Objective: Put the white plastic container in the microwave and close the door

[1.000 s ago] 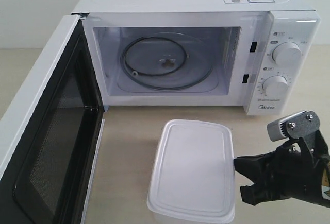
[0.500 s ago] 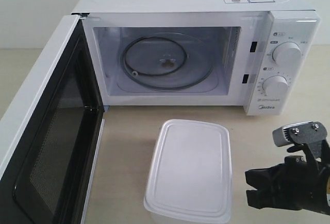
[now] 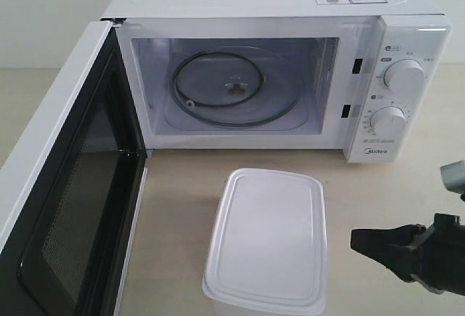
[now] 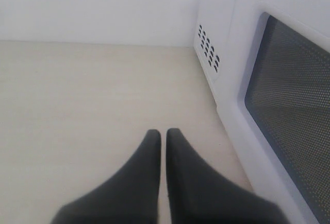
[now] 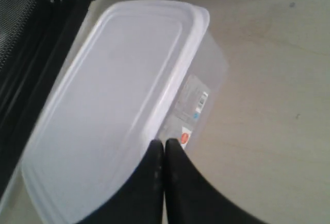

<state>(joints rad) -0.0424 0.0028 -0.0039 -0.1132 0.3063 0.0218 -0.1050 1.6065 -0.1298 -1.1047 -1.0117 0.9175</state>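
The white plastic container [image 3: 265, 240] rests lid-on upon the table, in front of the microwave [image 3: 290, 3]. The microwave's door [image 3: 65, 149] stands swung wide to the left, and the glass turntable [image 3: 225, 83] inside is bare. My right gripper [image 3: 357, 240] is shut and empty, low to the container's right with a small gap between them. In the right wrist view its tips [image 5: 164, 142] point at the container [image 5: 113, 105] beside the red-marked label [image 5: 193, 108]. My left gripper [image 4: 161, 132] is shut on nothing above bare table, next to the door's outer face [image 4: 289, 95]. It is out of the exterior view.
Two round dials [image 3: 404, 76] [image 3: 388, 121] sit on the microwave's right panel. The open door fills the left side of the exterior view. Light wooden tabletop [image 3: 182, 207] lies between door and container. A white wall [image 4: 98, 7] stands behind.
My right gripper was shut by the container's right edge; it has stayed shut and drawn back to the right. The container shifted slightly left and nearer.
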